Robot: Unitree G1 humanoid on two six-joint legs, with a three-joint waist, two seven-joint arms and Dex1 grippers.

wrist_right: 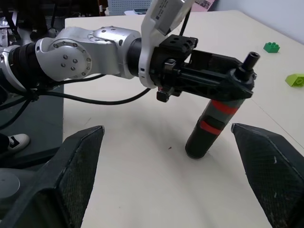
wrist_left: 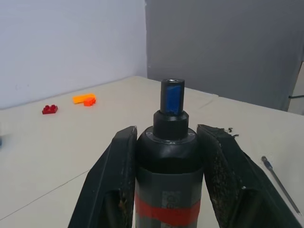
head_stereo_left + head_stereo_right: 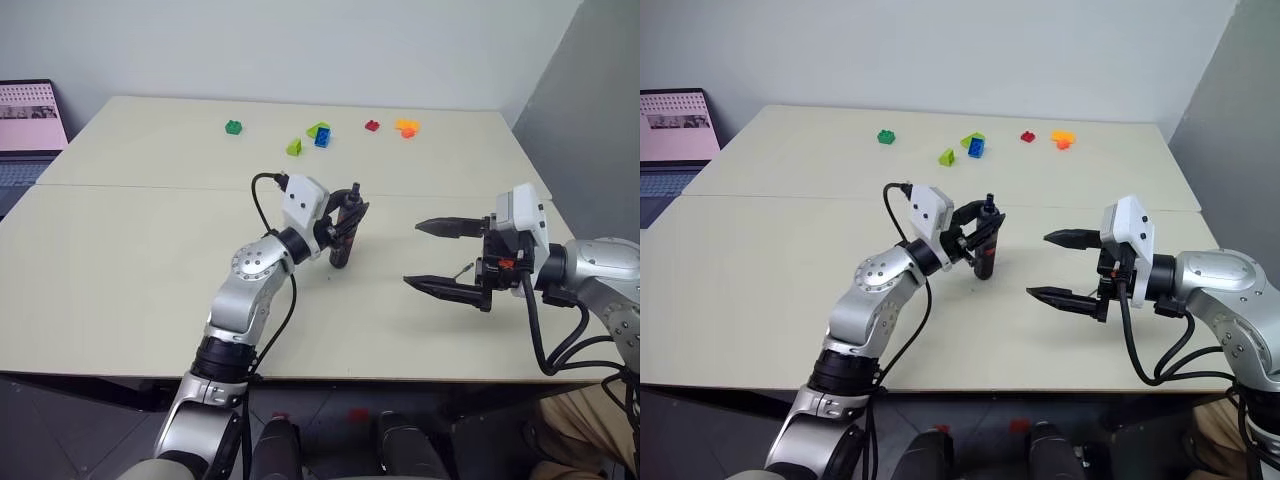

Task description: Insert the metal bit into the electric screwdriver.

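I've got the left gripper (image 3: pixel 345 215) clamped on the electric screwdriver (image 3: pixel 341 245), jaws tight on either side of the upper body, just below the narrower tip. Screwdriver's roughly upright w/ a slight tilt, socket end up, red bands showing below the fingers; in the right wrist view its butt end looks to be at or just touching the table (image 3: pixel 150 260), can't say for sure. It sits near the middle of the table, a bit toward the front edge.

Right gripper (image 3: pixel 432 257) is over to the right side, near the front-right part of the table, jaws wide apart and nothing between them, fingers pointing across toward the screwdriver but well apart from it.

The metal bit (image 3: pixel 461 269) lies flat on the table btw the right gripper's two fingers as I see it from the head cam, close to the gripper body; whether it's under or touching a finger I can't tell. In the left wrist view it's a thin rod on the surface off to one side of the screwdriver, not touching it.

Along the back edge: green brick (image 3: pixel 233 126), a lime + blue cluster (image 3: pixel 315 135), red brick (image 3: pixel 372 125), orange bricks (image 3: pixel 406 127). Laptop (image 3: pixel 25 125) sits beyond the back-left corner.
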